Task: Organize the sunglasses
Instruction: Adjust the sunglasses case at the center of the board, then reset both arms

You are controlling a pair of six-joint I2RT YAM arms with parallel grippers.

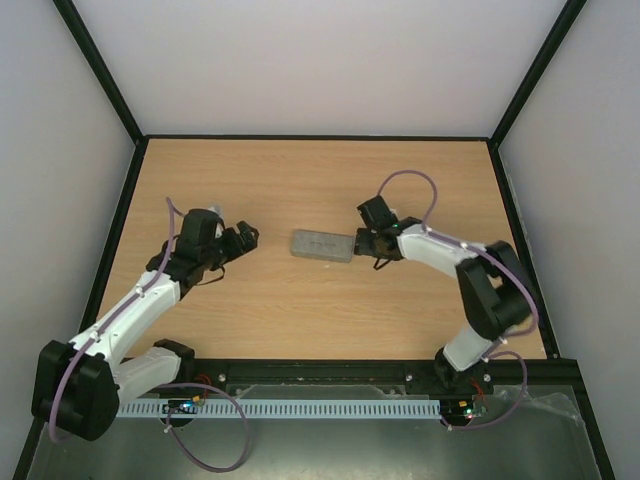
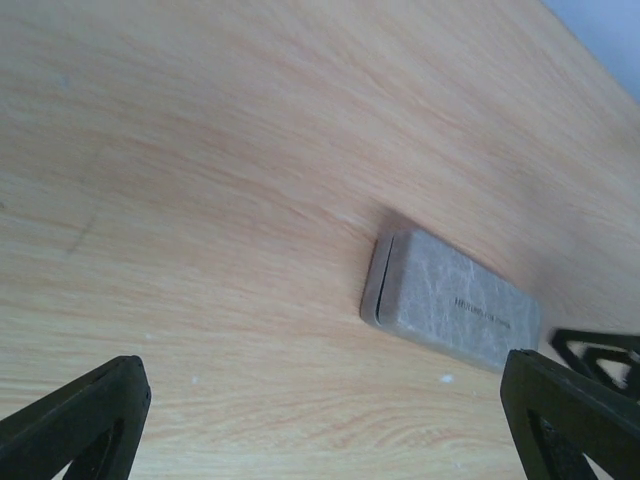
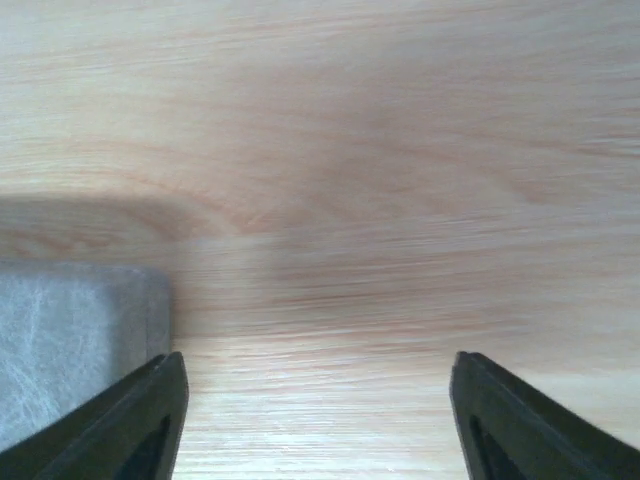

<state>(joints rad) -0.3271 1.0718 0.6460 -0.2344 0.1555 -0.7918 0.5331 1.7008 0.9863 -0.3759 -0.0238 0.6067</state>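
The sunglasses are not in view in any frame. A closed grey rectangular case lies flat at the middle of the wooden table; it also shows in the left wrist view and at the left edge of the right wrist view. My left gripper is open and empty, a short way left of the case. My right gripper is open and empty, right beside the case's right end. Its fingertips hang just above the bare wood.
The wooden table has black frame rails along its edges and white walls behind and at both sides. The right gripper's black fingers show past the case in the left wrist view.
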